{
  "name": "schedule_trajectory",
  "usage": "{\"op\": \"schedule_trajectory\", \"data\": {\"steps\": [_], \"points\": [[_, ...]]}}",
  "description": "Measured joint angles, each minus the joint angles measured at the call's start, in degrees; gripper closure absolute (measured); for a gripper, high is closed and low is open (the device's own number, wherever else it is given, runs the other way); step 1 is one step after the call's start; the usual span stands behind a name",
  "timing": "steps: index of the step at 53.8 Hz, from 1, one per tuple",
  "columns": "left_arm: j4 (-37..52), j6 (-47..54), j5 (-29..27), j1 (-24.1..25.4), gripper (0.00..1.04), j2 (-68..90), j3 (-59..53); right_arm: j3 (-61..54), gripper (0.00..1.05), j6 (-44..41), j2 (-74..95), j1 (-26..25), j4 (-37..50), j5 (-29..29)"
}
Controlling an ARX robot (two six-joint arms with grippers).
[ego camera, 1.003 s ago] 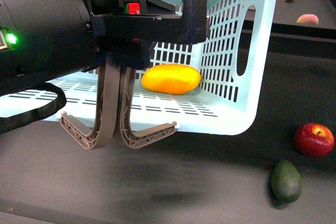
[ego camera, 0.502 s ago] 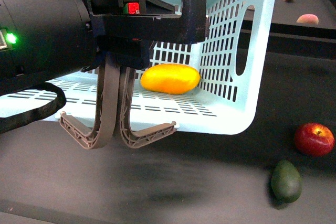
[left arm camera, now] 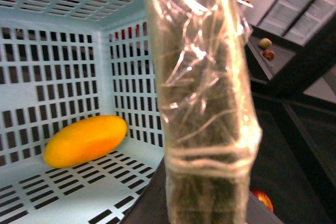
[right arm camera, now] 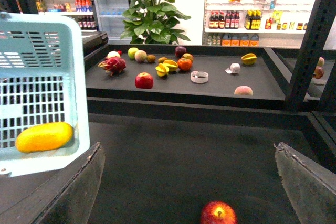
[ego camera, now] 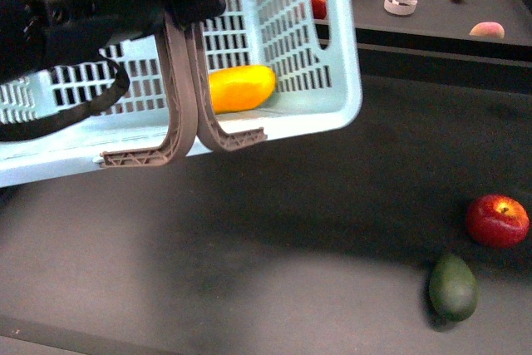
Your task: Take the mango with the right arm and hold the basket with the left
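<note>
Front view: nearest, a green avocado [ego camera: 453, 287] and a red apple [ego camera: 497, 220] lie on the dark table. Beyond, the basket [ego camera: 332, 114] has swung up and leftward, its near rim at the left gripper [ego camera: 184, 6], whose grip I cannot tell. The mango [ego camera: 239, 87] lies inside. The right gripper [right arm camera: 189, 182] is spread, empty. Task looks nearly done.

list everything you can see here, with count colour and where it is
basket: 1, pale aqua, lifted and tilted, upper left of front view
left gripper's fingers: 2, grey-brown, at the basket's near rim
mango: 1, yellow-orange, inside the basket
red apple: 1, red, on the dark surface, right
dark green fruit: 1, near the apple, closer to the camera
fruit on the back shelf: several, mixed colours
potted plant: 1, green, behind the shelf
left gripper: film-wrapped finger close to lens, by the basket
right gripper: dark fingers spread wide, holding nothing
</note>
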Motion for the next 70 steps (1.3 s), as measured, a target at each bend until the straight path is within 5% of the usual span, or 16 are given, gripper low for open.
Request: {"op": "schedule_trajectory", "data": {"steps": [38,70], "points": [[-22.5,-51.9,-13.2,17.8,0.97,21.5,26.4,0.0,0.08,0.0,0.0,0.0,0.0,0.0],[-22.7,-60.2,-12.0,18.3,0.96,29.3,32.2,0.0,0.08,0.0,0.0,0.0,0.0,0.0]]}}
